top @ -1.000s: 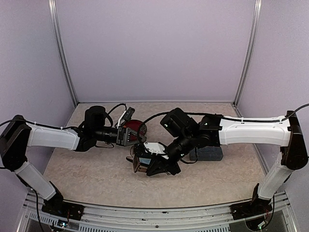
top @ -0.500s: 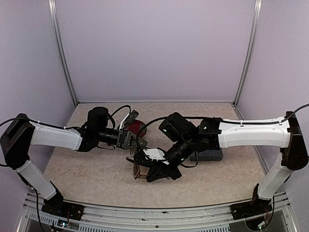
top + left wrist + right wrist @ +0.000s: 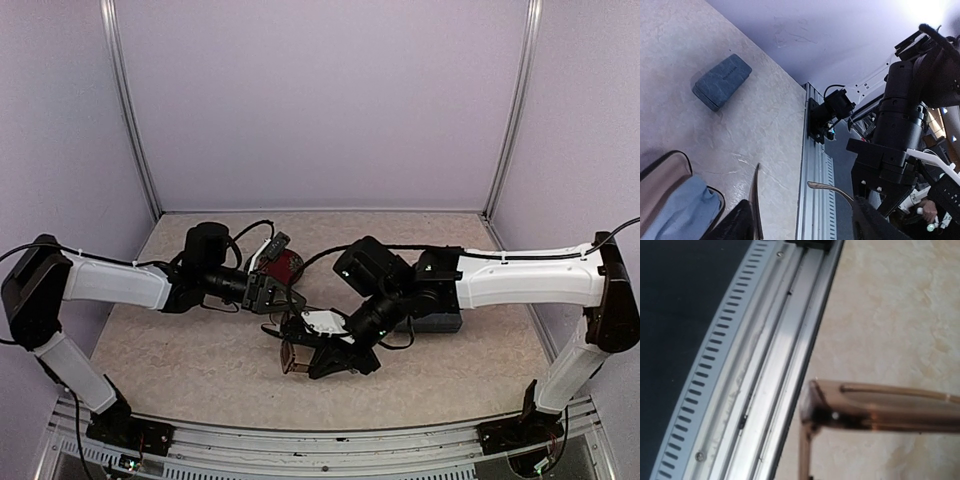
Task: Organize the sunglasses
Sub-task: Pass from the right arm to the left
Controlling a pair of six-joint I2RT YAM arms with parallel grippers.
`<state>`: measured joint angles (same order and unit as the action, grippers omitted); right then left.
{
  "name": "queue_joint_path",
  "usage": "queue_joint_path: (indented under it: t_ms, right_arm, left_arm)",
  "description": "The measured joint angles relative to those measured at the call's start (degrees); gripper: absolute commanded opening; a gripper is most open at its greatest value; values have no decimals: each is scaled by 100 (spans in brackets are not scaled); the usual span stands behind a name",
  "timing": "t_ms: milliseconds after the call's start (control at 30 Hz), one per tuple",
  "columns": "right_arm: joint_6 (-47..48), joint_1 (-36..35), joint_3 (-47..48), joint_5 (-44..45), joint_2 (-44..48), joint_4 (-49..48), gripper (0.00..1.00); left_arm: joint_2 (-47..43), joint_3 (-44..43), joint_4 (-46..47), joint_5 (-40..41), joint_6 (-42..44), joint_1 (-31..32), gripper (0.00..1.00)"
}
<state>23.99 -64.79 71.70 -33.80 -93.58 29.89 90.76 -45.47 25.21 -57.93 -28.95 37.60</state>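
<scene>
Right gripper (image 3: 318, 352) has dropped lower and closer to the near table (image 3: 180, 350) edge, taking the reddish-brown sunglasses (image 3: 291, 356) with it. Left gripper (image 3: 285, 302) stays close to them on the left. Right fingers are clenched on the reddish-brown pair, held up off the tabletop at centre front. Right wrist view: one brown translucent temple (image 3: 890, 412) runs across the shot at its hinge corner, with the table's metal rail (image 3: 765, 365) behind. Left fingers (image 3: 735, 225) are spread apart, not clamped. Two thin temple tips (image 3: 827, 189) poke up in the gap; can't tell if they touch. Grey-blue case (image 3: 722, 81) lies closed on the table, well apart. An open case (image 3: 662, 175) with tan lining holds a light-blue cloth (image 3: 687, 215), just beside the left gripper.
</scene>
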Motion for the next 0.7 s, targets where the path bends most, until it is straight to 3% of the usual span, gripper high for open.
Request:
queue_joint_path:
  t_ms: [133, 367, 567, 700]
  right_arm:
    - [-125, 20, -42, 153, 15, 17, 0]
    - [-621, 72, -20, 608, 15, 72, 0]
    - [-1113, 348, 168, 492, -31, 114, 0]
    - [-1434, 645, 350, 175, -133, 142, 0]
  left_arm:
    - [-306, 37, -28, 605, -63, -92, 83]
    - [-1766, 581, -59, 2583, 9, -168, 86]
    - [-2916, 1193, -243, 4520, 710, 684, 86]
    - [-3294, 1510, -448, 5375, 1311, 1228, 86]
